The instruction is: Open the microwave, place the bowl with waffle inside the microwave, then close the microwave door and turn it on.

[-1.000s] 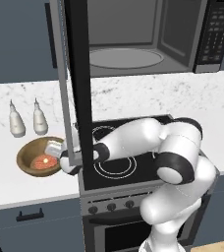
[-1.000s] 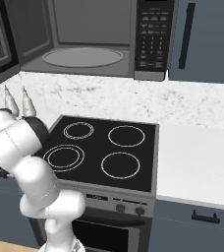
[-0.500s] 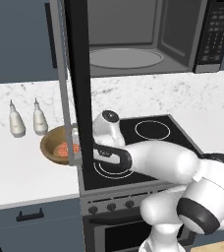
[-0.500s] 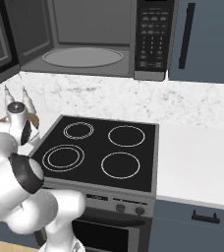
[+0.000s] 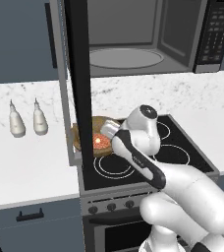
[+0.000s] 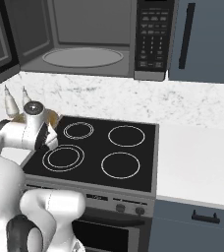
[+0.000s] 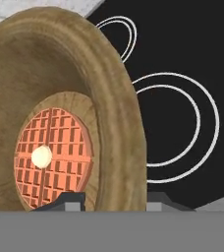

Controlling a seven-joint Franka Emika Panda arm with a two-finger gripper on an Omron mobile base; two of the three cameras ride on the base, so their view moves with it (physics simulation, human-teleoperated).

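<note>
The microwave (image 5: 133, 49) stands open above the stove, its grey cavity and glass turntable (image 5: 126, 58) bare. The microwave door (image 5: 78, 88) is swung out towards me, edge-on at the left. My gripper (image 5: 112, 134) is shut on the rim of the bowl with waffle (image 5: 100, 141), which hangs over the stovetop's left edge, partly behind the door. In the hand view the wooden bowl (image 7: 119, 123) is close up, the reddish waffle (image 7: 52, 157) with its pale dab inside, and the fingertips (image 7: 67, 199) grip the rim on both sides. From the right, the gripper (image 6: 47, 134) is beside the bowl (image 6: 51, 117).
The black four-ring stovetop (image 5: 148, 157) lies below the microwave. Two white bottles (image 5: 16, 120) stand on the marble counter to the left. The keypad panel (image 5: 213, 34) is on the microwave's right. A blue-grey cabinet door with a black handle (image 6: 185, 34) sits further right.
The arm has lifted the bowl with waffle off the counter and carried it right, from beside the bottles to over the stovetop's left edge. The door and bottles stay put.
</note>
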